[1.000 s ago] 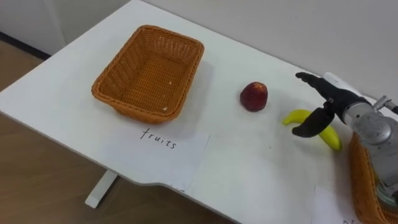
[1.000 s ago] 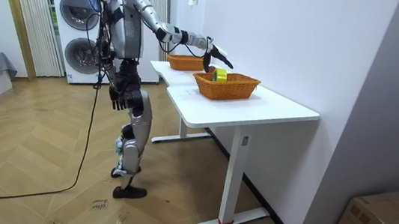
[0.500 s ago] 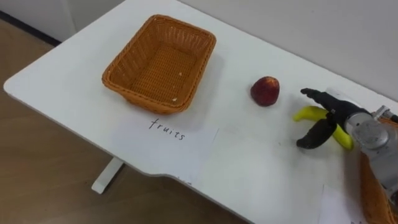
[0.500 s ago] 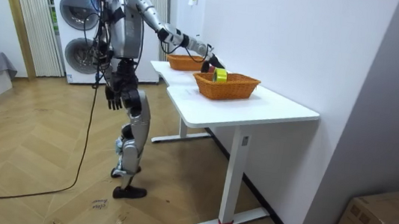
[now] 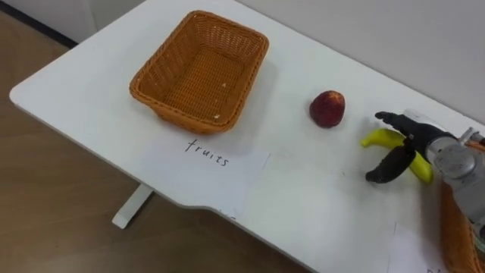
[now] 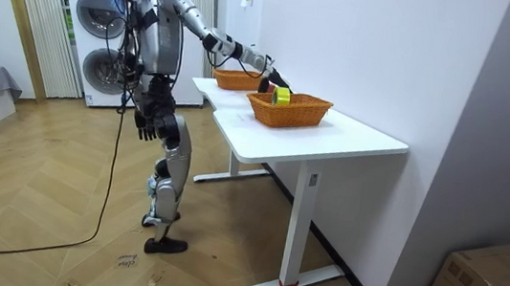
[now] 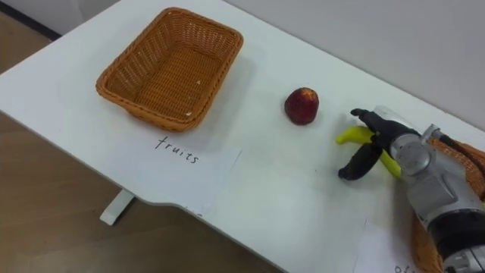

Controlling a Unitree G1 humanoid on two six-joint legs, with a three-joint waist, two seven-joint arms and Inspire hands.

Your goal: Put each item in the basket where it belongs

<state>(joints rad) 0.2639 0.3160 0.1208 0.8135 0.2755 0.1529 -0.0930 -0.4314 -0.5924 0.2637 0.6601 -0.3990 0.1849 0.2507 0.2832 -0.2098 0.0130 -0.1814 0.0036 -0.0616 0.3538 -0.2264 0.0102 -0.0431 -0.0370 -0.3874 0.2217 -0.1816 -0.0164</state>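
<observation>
Robot hand (right) straddles curved yellow banana on white tabletop, fingers spread, unclamped; an off-centre close could skid it toward the red apple.

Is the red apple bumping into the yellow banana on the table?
Apart. In the left eye view a strip of bare white table shows between the apple and the banana, which lies to its right.

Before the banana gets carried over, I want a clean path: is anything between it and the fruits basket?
Yes: the red apple sits almost on the line from the banana to the fruits basket. Nothing separates the right hand from the banana; its open fingers straddle it.
</observation>
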